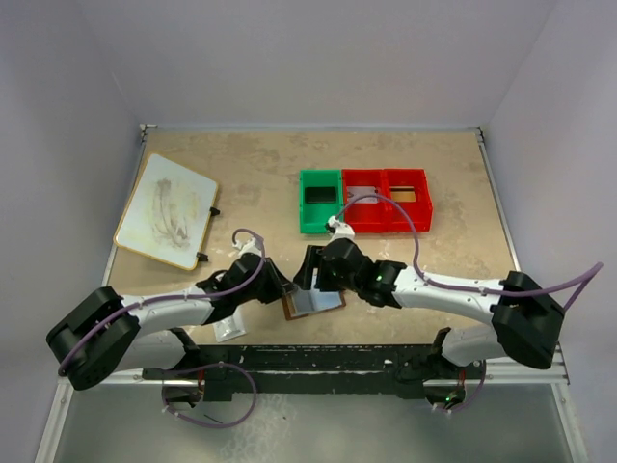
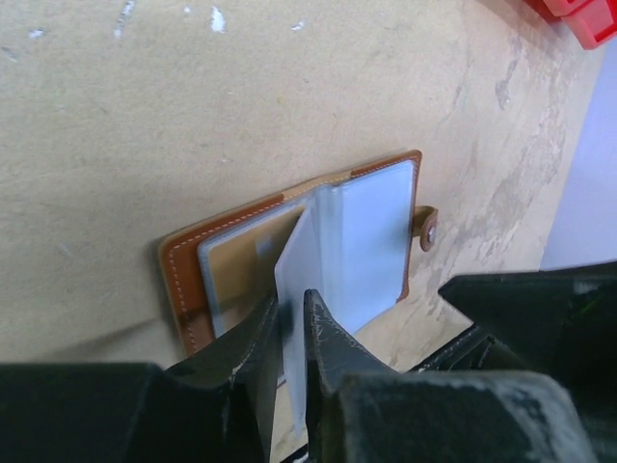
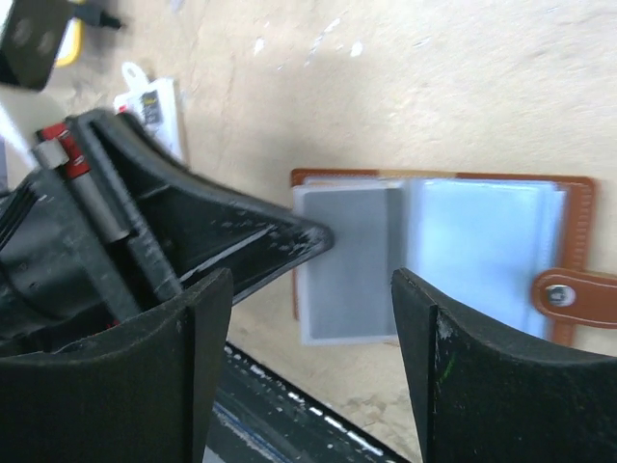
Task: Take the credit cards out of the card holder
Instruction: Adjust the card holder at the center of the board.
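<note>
The brown card holder [image 1: 318, 305] lies open on the table between both arms, showing bluish-grey pockets [image 2: 371, 241] and a snap tab [image 3: 569, 294]. A golden tan credit card [image 2: 246, 253] sits in its left pocket. My left gripper [image 2: 291, 301] is shut on the edge of one of the holder's bluish-grey pocket leaves [image 3: 347, 280], which stands on edge and sticks out past the holder's rim. My right gripper [image 3: 310, 277] hovers open just above the holder with nothing between its fingers. In the top view the left gripper [image 1: 281, 287] and the right gripper [image 1: 310, 275] nearly meet.
A green bin [image 1: 320, 201] and two red bins [image 1: 386, 200] stand behind the holder. A stained white board [image 1: 166, 210] lies at the back left. A clear-white packet [image 1: 228, 329] lies near the front edge, by the black rail [image 1: 318, 357].
</note>
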`<act>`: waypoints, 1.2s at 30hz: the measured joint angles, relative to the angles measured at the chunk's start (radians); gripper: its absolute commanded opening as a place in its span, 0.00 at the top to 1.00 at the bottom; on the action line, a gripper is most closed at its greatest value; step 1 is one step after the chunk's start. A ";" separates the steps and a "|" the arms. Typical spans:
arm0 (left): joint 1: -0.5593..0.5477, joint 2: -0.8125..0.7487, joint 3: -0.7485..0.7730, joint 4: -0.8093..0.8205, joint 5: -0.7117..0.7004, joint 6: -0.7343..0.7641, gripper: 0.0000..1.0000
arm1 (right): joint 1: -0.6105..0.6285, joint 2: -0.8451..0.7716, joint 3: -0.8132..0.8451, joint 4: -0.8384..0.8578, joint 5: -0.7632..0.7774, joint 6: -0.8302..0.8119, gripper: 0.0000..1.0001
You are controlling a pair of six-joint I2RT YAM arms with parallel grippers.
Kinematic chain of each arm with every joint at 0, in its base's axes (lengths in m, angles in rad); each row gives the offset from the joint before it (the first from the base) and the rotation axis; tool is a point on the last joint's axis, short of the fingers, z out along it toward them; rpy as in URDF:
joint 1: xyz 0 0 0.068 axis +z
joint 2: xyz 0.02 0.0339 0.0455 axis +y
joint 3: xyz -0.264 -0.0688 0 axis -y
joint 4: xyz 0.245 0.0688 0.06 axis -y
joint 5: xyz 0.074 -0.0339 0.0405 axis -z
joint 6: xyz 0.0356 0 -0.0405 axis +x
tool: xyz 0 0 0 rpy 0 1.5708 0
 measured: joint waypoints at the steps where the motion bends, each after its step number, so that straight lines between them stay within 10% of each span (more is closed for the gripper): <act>1: -0.003 0.000 0.003 0.001 0.002 0.000 0.84 | -0.010 -0.009 -0.003 -0.006 0.005 0.000 0.30; 21: -0.137 0.098 0.125 0.007 0.004 0.020 0.75 | -0.191 -0.196 -0.179 -0.065 0.000 0.000 0.30; 36: -0.153 0.160 0.148 0.035 0.002 0.026 0.48 | -0.191 -0.236 -0.206 -0.095 0.028 0.026 0.30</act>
